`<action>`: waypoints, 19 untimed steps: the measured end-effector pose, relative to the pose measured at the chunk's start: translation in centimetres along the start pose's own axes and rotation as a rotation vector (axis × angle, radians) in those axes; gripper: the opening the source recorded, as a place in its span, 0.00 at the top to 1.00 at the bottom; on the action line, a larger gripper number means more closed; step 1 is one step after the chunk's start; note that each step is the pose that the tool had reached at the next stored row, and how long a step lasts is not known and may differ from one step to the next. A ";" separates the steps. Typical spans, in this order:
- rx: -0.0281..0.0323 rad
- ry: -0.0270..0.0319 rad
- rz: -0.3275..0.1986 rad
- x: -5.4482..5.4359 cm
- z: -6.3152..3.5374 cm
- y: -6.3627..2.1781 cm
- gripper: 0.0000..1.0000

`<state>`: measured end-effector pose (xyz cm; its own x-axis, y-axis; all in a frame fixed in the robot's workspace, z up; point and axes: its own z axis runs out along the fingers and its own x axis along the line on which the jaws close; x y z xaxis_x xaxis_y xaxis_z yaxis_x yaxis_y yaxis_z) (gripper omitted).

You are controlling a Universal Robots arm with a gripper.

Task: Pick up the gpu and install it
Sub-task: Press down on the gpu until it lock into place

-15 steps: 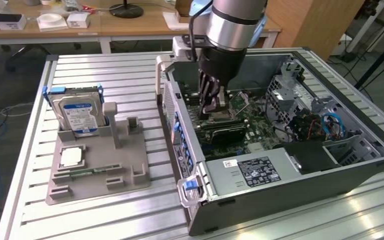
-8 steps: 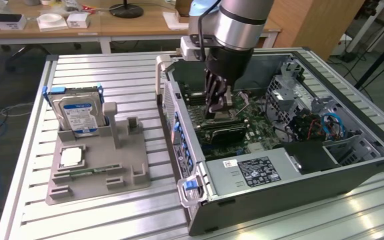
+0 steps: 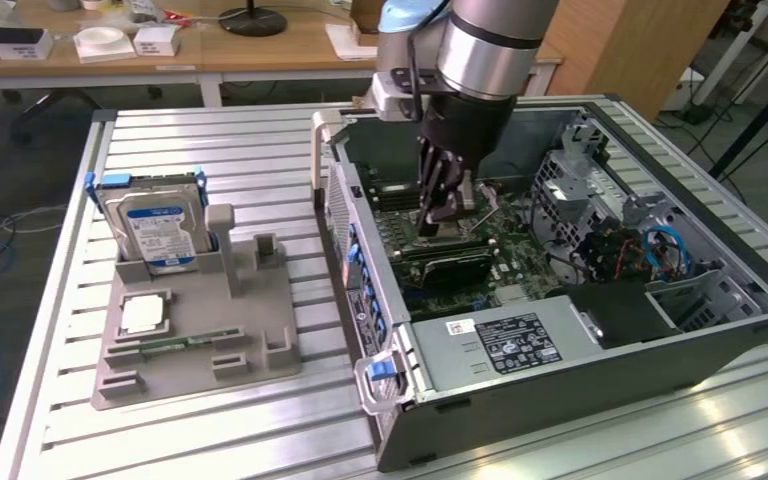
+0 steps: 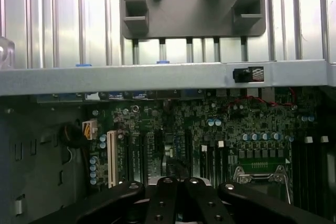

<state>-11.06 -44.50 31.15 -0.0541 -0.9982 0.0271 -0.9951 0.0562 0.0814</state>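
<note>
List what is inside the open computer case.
Inside the computer case: motherboard, labelled power supply, blue cables and the end effector. The board beneath the end effector is exposed.

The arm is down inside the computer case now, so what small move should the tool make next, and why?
Probably ease straight down slowly: the tool hangs close above the motherboard slots inside the case, so any sideways slip could strike upright parts.
</note>
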 end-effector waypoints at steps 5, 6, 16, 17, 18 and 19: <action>0.0165 -0.0007 0.000 -0.2 -0.01 -0.20 0.89; 0.0303 -0.0016 -0.001 -0.2 -0.01 -0.20 0.89; 0.0666 -0.0037 -0.002 -0.4 -0.18 -2.73 0.89; 0.0666 -0.0037 -0.002 -0.4 -0.21 -3.08 0.89; 0.0666 -0.0038 -0.002 -0.4 -0.23 -3.41 0.89; 0.0666 -0.0038 -0.002 -0.5 -0.26 -3.70 0.89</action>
<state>-7.32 -44.25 31.09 -0.0527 -0.9983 0.0233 -0.9985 0.0531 0.0150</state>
